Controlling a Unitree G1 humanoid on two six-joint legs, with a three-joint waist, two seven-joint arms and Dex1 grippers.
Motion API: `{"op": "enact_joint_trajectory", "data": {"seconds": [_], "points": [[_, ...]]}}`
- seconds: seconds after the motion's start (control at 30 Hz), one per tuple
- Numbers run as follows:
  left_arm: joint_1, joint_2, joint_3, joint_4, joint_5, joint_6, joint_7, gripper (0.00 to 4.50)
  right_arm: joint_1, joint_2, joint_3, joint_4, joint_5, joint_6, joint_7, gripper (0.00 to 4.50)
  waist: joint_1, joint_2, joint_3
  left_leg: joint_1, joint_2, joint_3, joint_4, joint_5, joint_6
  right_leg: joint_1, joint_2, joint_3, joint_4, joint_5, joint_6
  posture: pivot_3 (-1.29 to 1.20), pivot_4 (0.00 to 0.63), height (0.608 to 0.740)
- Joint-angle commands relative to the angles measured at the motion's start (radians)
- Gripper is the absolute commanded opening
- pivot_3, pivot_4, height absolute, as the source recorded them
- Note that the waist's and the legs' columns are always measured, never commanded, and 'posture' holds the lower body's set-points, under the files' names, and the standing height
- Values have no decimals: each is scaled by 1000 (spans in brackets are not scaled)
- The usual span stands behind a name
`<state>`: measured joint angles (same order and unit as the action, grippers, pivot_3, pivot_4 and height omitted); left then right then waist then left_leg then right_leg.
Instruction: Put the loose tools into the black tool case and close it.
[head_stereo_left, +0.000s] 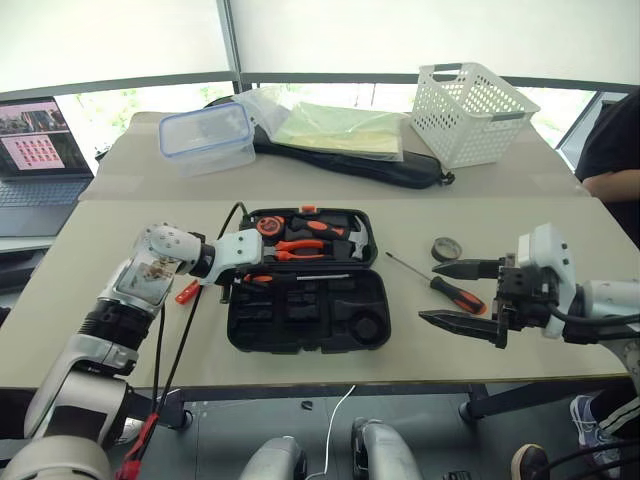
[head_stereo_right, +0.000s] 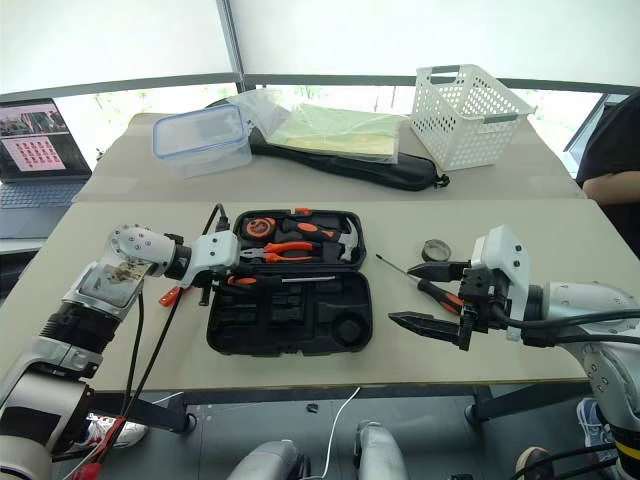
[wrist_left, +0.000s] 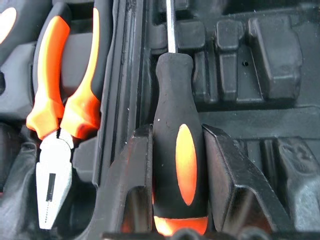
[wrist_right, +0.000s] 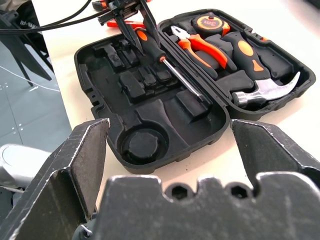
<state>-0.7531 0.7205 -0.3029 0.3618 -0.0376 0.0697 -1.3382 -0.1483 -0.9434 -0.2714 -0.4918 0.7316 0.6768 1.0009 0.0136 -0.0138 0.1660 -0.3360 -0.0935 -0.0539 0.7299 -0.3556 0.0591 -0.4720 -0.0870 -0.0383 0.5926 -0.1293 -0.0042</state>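
Fingers of the left gripper (wrist_left: 172, 200) flank the handle of a black-and-orange screwdriver (wrist_left: 177, 150), touching it on both sides, at nine o'clock in the open black tool case (head_stereo_left: 300, 325). Right gripper (head_stereo_left: 448, 292) hovers spread wide, holding nothing, at three o'clock, over a second screwdriver (head_stereo_left: 455, 293) near the tape roll (head_stereo_left: 446, 248).

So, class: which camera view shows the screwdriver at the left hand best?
The left wrist view: the screwdriver sits large between the left hand's fingers. The right wrist view shows its whole length smaller; the eye views show it small inside the black tool case.
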Motion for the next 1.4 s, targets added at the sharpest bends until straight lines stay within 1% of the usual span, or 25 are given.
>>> {"op": "enact_joint_trajectory", "data": {"seconds": [0.03, 0.07, 0.1, 0.13, 0.2, 0.23, 0.3, 0.53, 0.63, 0.67, 0.83, 0.93, 1.1, 1.2, 1.3, 1.33, 1.37, 1.4], "points": [[-40, 11, 36, -31, -5, 13, 0, 3275, -14, 5, -29, -37, 29, -12, -8, 4500, 0, 0, 0, 0, 0, 0, 0, 0, 0, 0, 0, 0, 0, 0, 0, 0, 150, 740], [-49, 9, 45, -37, -10, 23, 6, 3532, -11, 7, -27, -42, 30, -12, -8, 4500, 0, 0, 0, 0, 0, 0, 0, 0, 0, 0, 0, 0, 0, 0, 0, 0, 150, 740], [-56, 6, 50, -38, -13, 30, 11, 4027, -11, 9, -26, -44, 30, -12, -7, 4500, 1, 0, 0, 0, 0, 0, 0, 0, 0, 0, 0, 0, 1, 0, 0, 0, 150, 740], [-62, 4, 55, -40, -16, 38, 14, 4374, -11, 11, -25, -45, 31, -12, -7, 4500, 3, 0, 0, 0, 0, 0, 0, 0, 0, 0, 0, 0, 1, 0, 0, 0, 150, 740], [-70, 4, 61, -50, -33, 59, -1, 4459, -17, 15, -23, -44, 35, -10, -10, 4500, 3, 0, 0, 0, 0, 0, 0, 0, 0, 0, 0, 0, 1, 0, 0, 0, 150, 740], [-74, -1, 66, -53, -41, 69, -6, 4316, -20, 16, -20, -42, 35, -11, -11, 4500, 1, 0, 0, 0, 0, 0, 0, 0, 0, 0, 0, 0, 1, 0, 0, 0, 150, 740], [-80, -7, 69, -53, -45, 73, -15, 3834, -25, 16, -10, -39, 29, -15, -13, 4500, 0, 0, 0, 0, 0, 0, 0, 0, 0, 0, 0, -1, 1, 0, 0, 0, 150, 740], [-72, -45, 40, -9, -13, 22, -6, 1362, -38, 19, 11, -22, 8, -24, -20, 4500, 0, 0, 0, 0, 0, 0, 0, 0, 0, 0, 0, -1, 0, 0, 0, 0, 150, 740], [-67, -66, 20, 18, 11, 5, -4, 168, -43, 19, 10, -19, 9, -17, -23, 4500, 0, 0, 0, 0, 0, 0, 1, 0, 0, 0, 0, 0, 0, 0, 0, 0, 150, 740], [-64, -70, 13, 23, 20, -2, -4, 45, -43, 19, 9, -18, 11, -12, -24, 4500, 0, 0, 0, 0, 0, 0, 1, 0, 0, 0, 0, 0, 0, 0, 0, 0, 150, 740], [-43, -63, -48, 40, 96, -88, -10, 45, -52, 24, 14, -13, 19, -2, -29, 4500, 0, 0, 0, 0, 0, 0, 1, 0, 0, 0, 0, 0, 0, 0, 0, 0, 150, 740], [-51, -77, -78, 98, 160, -154, 37, 45, -63, 34, 24, -8, 15, 1, -37, 4500, 1, 0, 0, 1, 0, 1, 1, 0, 0, 1, 0, 0, 0, 0, 0, 0, 150, 740], [-57, -94, -73, 113, 165, -158, 47, 45, -71, 42, 30, -4, 7, 1, -52, 4500, 7, 0, -1, 5, 0, 0, 1, 0, 1, 6, -2, 0, 1, 0, 0, 0, 150, 740], [-54, -96, -23, 83, 113, -95, 51, 45, -52, 38, 17, 5, -16, -8, -68, 4500, 9, 0, -1, 8, 0, 0, 1, -1, 2, 10, -1, -1, 0, 0, 0, 0, 150, 740], [-47, -86, 61, 14, -5, 50, 19, 45, -20, 35, -18, 20, -28, -10, -86, 4500, 8, 0, -1, 8, 0, 0, 1, -1, 3, 10, -1, 0, 0, 0, 1, 0, 150, 740], [-43, -76, 96, -19, -57, 112, 1, 288, -3, 32, -32, 27, -35, -13, -90, 4500, 6, 0, -1, 8, 0, 0, 1, -1, 3, 9, 0, 0, 0, 0, 1, 0, 150, 740], [-35, -56, 152, -70, -139, 195, -26, 547, 30, 29, -60, 41, -42, -16, -86, 4500, 4, 0, -1, 7, 0, 0, 1, -1, 2, 8, 1, 0, 1, 0, 1, 0, 150, 740], [-25, -35, 203, -119, -208, 270, -45, 704, 62, 26, -87, 54, -48, -19, -81, 4500, 2, 0, -1, 5, 0, 0, 1, -1, 2, 6, 1, 0, 1, 0, 1, 0, 150, 740]]}}
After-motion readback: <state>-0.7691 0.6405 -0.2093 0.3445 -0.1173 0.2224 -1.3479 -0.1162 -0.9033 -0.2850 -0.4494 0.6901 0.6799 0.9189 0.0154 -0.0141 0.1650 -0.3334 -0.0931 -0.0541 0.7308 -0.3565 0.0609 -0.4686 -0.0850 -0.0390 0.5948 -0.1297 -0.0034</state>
